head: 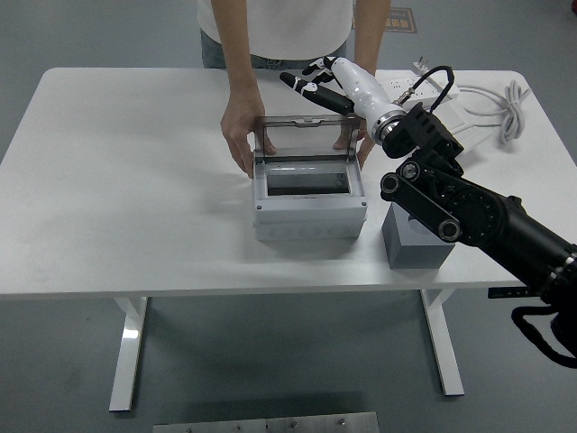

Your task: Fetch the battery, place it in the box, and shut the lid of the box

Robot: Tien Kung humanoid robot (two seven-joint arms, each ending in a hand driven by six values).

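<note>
one grey box (309, 206) mid-table, lid (303, 136) upright; a person's hands (241, 135) brace both sides, likely to steady it. right hand (317, 83) above the lid's far edge, fingers spread, holding nothing. battery unseen.

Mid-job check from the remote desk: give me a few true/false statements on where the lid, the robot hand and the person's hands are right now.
1. The lid of the box stands open. True.
2. The right robot hand grips the lid's edge. False: it is above and behind the lid with fingers spread, holding nothing.
3. The person's hands are on either side of the box's far end. True.
4. The grey block sits left of the box. False: it sits right of the box, partly under the right arm.
5. The left robot hand is over the table. False: it is not in view.
</note>
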